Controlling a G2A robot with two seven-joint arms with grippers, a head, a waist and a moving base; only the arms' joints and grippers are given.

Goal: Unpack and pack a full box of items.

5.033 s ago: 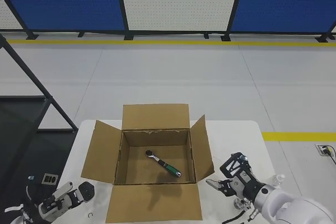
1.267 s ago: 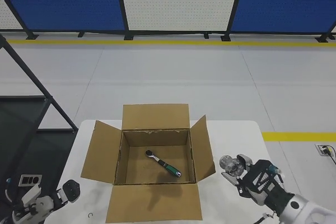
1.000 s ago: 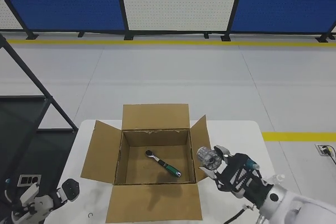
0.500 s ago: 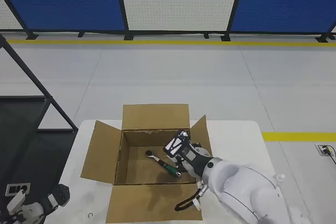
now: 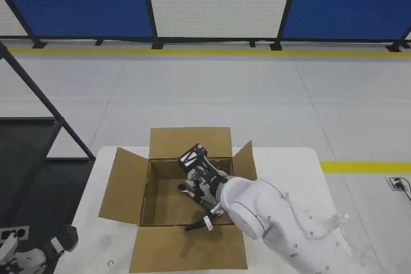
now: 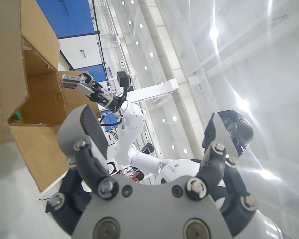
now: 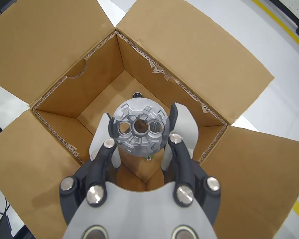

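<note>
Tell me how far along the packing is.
Done: a ratchet lies on the box floor. In hand: the right hand grips a metal gear disc over the box opening. Left: lower and release the disc, then close the flaps, all folded outward.

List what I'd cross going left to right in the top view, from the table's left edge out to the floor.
left arm → box's left flap → ratchet → right flap → floor socket
</note>
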